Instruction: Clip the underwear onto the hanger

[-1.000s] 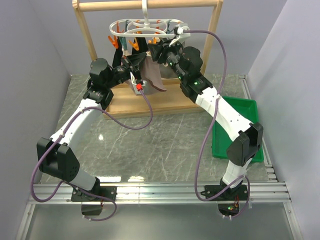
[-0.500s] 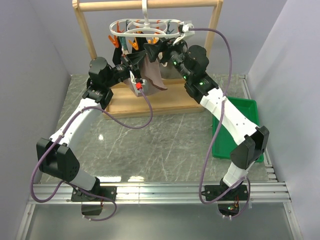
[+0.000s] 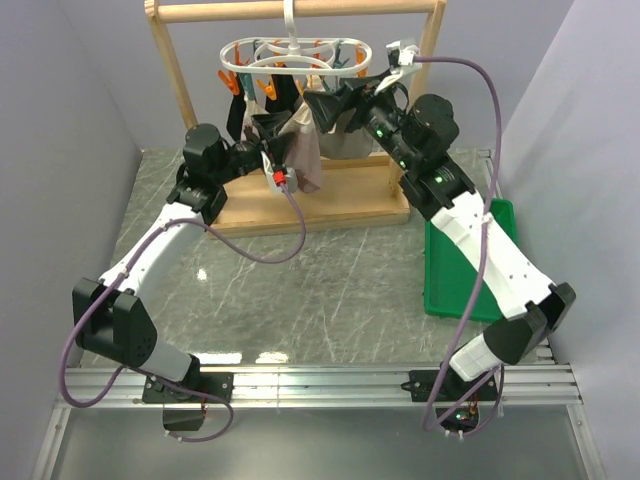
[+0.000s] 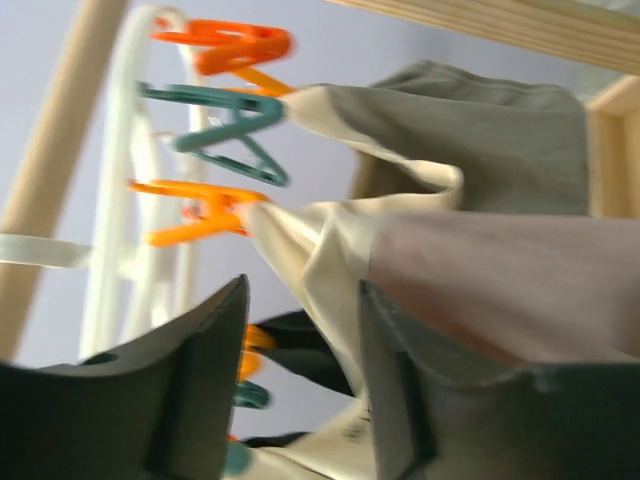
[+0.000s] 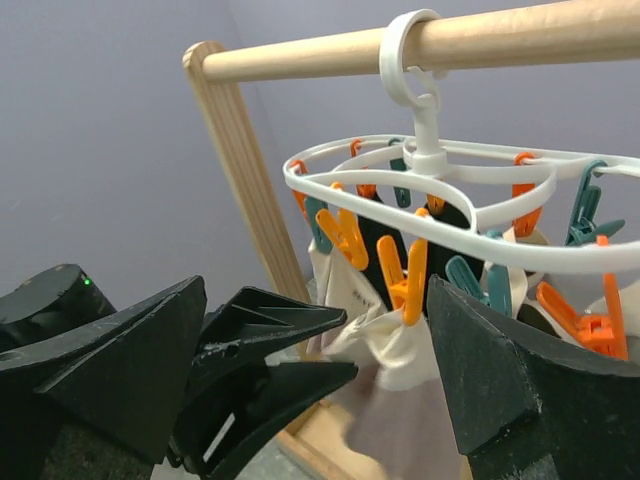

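**Subject.** The underwear [image 4: 500,290] hangs under the hanger [image 3: 295,55]. One corner of its pale waistband [image 4: 300,250] is bitten by an orange peg [image 4: 200,212]. The pink body drops below the ring, in front of the wooden rack [image 3: 170,70]. A teal peg [image 4: 225,125] just above holds another pale edge, and I cannot tell whether that edge belongs to the same garment or to the grey one [image 4: 480,130] behind it.

**Left gripper** [image 4: 302,300]. I read its fingers as roughly half apart. The waistband lies across the gap and against one finger, but they are not pinching it.

**Right gripper** [image 5: 318,295]. Its fingers are spread wide and hold nothing. They are level with the ring and close to the right of the cloth.

**Key relation.** The waistband's long axis runs along the ring, crosswise to both arms. The cloth sits directly ahead of my left fingers, at the tips, so the left arm is the nearer one. The right would have to reach in leftward.

**Judgement.** The pegged corner looks secure. Any free stretch of waistband should be lifted toward the next peg along that same axis.
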`<state>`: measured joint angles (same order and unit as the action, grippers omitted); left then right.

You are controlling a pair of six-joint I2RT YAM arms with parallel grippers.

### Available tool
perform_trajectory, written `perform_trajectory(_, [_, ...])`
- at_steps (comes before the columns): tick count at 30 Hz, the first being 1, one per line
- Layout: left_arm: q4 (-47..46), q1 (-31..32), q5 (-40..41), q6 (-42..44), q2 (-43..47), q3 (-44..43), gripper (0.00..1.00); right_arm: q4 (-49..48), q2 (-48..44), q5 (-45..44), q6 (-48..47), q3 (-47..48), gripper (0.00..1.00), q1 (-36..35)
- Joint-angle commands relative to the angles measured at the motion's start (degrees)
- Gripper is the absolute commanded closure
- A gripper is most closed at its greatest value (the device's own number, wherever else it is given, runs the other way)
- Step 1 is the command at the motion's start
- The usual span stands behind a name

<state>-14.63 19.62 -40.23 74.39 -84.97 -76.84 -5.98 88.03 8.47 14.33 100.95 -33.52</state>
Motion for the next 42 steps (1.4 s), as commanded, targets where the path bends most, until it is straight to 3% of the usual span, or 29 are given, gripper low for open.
perform_trajectory(1, [2.06,0.77,0.41,-3.28,5.51,3.96,0.43,0.79,-4.52,1.72,-2.28,-2.68,0.02,0.73])
perform_trajectory(5, [4.96,1.39,1.47,-8.29,10.25,8.54,0.29,2.46,-7.60,1.64,-3.86,-5.84,0.01,1.52])
perform_trajectory(6, [6.18,1.48,1.82,-9.17,12.44,10.03,0.20,3.25,-9.09,1.55,-4.22,-6.54,0.01,1.70])
perform_trajectory(8, [8.03,1.83,2.87,-15.72,14.73,11.27,0.15,4.13,-10.68,1.46,-5.71,-8.65,0.01,2.23])
perform_trajectory(10, [11.02,2.09,4.80,-19.35,17.98,11.88,0.01,5.53,-13.30,1.20,-7.29,-10.23,0.01,2.58])
perform_trajectory(13, [16.81,2.09,8.48,-30.77,21.94,11.71,0.01,8.52,-16.83,0.76,-8.43,-13.14,0.00,3.89])
perform_trajectory(15, [20.42,2.09,12.95,-44.35,24.48,10.84,0.01,10.45,-19.89,0.41,-9.05,-15.77,0.00,5.12])
perform_trajectory(16, [21.91,2.09,12.98,-44.42,25.11,10.31,0.01,11.07,-20.96,0.49,-9.40,-16.82,0.00,5.48])
perform_trajectory(20, [31.83,2.01,20.43,-60.19,27.05,5.66,0.01,15.20,-26.41,-0.12,-10.98,-22.88,0.00,7.23])
perform_trajectory(23, [40.63,1.92,25.53,-66.54,25.82,0.39,0.01,19.85,-30.54,-1.08,-12.04,-26.92,0.00,8.47])
perform_trajectory(26, [47.40,0.26,30.64,-70.33,23.80,-2.87,0.01,23.37,-34.41,-2.13,-13.45,-31.49,0.00,9.87])
perform_trajectory(33, [53.30,-6.87,26.08,-76.04,18.71,1.59,0.01,30.23,-39.15,-0.74,-13.80,-41.70,0.00,17.95])
perform_trajectory(42, [44.26,-8.63,32.22,-78.96,18.53,11.43,0.01,30.06,-43.11,-2.32,-14.42,-52.95,0.00,21.74])
